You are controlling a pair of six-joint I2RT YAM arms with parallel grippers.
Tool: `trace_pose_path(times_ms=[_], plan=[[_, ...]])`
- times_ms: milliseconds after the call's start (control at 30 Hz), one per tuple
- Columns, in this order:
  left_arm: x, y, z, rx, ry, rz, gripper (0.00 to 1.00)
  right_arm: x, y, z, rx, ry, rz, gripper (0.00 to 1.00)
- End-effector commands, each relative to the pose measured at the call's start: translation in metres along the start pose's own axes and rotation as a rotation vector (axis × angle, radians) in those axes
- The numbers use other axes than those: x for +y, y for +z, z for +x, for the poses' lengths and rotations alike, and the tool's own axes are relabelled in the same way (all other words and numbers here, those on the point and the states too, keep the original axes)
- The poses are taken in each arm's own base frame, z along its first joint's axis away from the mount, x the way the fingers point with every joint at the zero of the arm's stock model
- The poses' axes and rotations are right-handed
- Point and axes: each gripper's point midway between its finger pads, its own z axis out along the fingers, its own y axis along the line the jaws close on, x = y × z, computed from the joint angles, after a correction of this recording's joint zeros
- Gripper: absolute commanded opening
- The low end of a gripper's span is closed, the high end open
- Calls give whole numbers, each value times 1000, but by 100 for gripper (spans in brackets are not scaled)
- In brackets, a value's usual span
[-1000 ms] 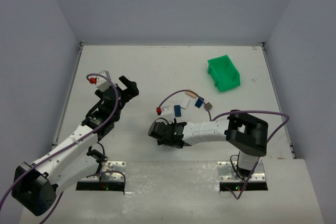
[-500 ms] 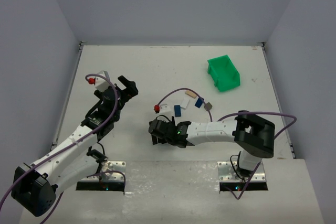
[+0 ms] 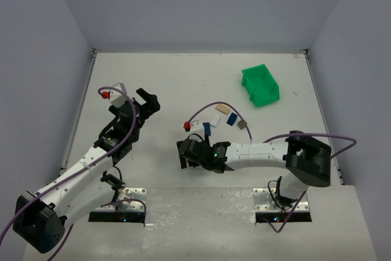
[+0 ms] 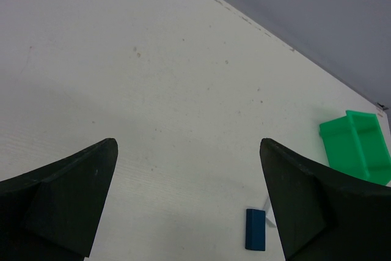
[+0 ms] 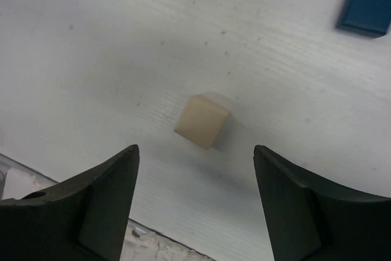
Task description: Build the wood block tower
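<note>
Wood blocks (image 3: 231,120) on table (image 3: 171,84), apart from green bin (image 3: 261,85)

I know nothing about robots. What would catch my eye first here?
The bright green bin stands alone at the far right of the white table. Near the middle, small wooden blocks lie scattered. The right gripper hovers open over a lone tan cube resting on the table.
</note>
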Motion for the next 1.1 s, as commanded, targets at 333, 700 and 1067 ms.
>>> trace_pose_path(times_ms=[333,700,1067], plan=[[3,3,-11,-66,3,-4,100,-180,-38,-126,-169,-300,191,99],[5,6,-10,-77,26,-17,100,-245,11,-103,95,-216,151,99],[8,14,-7,-73,48,-51,100,-259,30,-90,187,-109,175,41]])
